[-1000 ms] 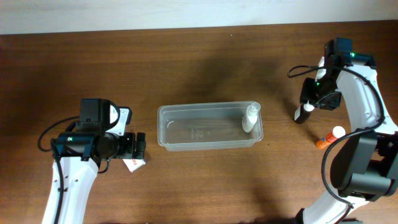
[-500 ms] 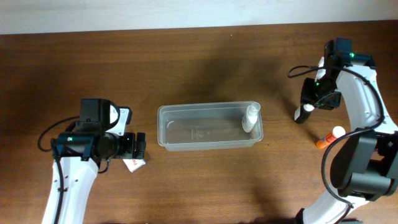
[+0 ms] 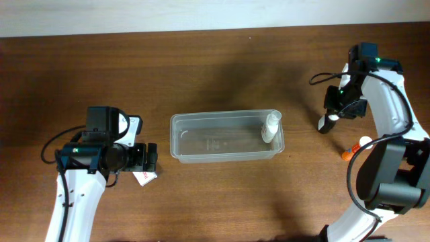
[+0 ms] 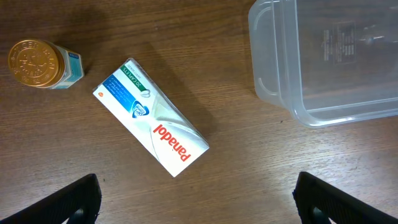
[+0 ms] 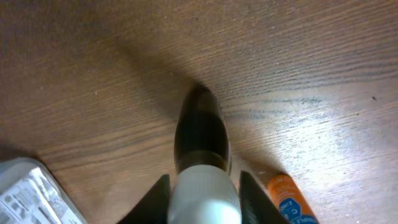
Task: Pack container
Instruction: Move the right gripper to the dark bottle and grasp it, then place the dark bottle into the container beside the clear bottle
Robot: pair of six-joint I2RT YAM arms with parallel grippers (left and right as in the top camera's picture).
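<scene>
Bottle [image 5: 199, 132] tight in right end effector [image 5: 203, 193]

A white Panadol box [image 4: 151, 126] lies flat on the brown wooden tabletop [image 4: 217, 62], with a small gold-lidded jar [image 4: 38, 64] nearby. Elsewhere, an orange tube [image 5: 292, 200] lies near a dark bottle [image 5: 200, 134] with a white cap.

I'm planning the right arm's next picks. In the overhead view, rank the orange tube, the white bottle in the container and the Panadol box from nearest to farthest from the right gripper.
Measured from the right gripper, which holds a dark bottle:
1. Orange tube, on the table beside the right arm.
2. White bottle, at the right end of the container.
3. Panadol box, far left, past the container.
</scene>
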